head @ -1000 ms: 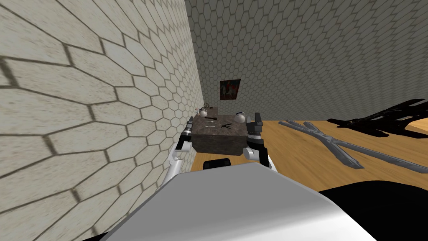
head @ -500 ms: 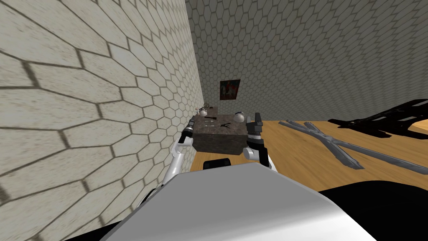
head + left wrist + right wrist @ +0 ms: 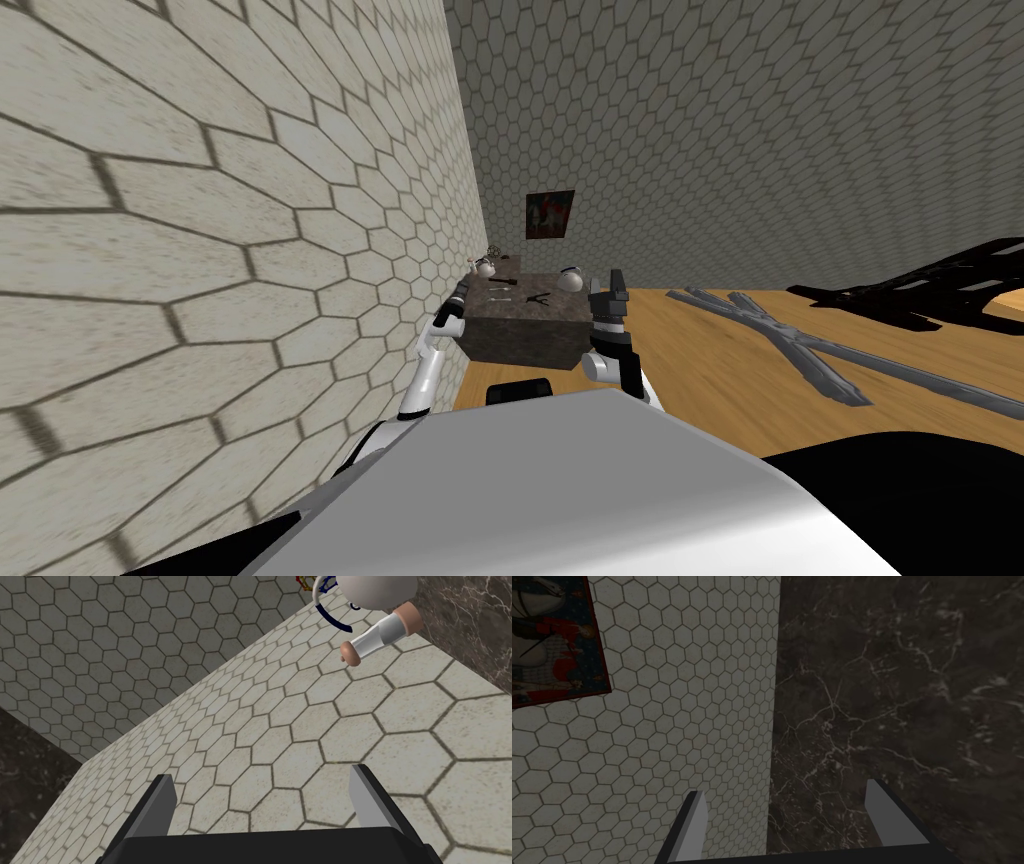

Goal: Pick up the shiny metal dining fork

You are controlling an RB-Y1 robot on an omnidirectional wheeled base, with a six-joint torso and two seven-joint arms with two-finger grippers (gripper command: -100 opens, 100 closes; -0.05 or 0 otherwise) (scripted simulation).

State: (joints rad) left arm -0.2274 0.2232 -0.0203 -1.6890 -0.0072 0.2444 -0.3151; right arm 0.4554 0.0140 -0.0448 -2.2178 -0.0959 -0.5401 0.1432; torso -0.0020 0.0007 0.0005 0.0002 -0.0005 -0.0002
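Reaching: the fork (image 3: 503, 297), seemingly the pale sliver, lies untouched on the table (image 3: 525, 335) top between the left gripper (image 3: 261, 776) and right gripper (image 3: 786, 790), both wide open at its sides; next, one must clear the edge and descend straddling the thin handle.

Light: lying soft and even on the marbled block (image 3: 525, 325).
Dimness: hanging over the wall (image 3: 750, 130) behind it.
Distortion: tiles (image 3: 150, 250) beside it are stretching wide.

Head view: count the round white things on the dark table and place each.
2. One round white thing sits at the far left corner of the table, by the wall; the other at its far right corner. Tiny ones may escape me.
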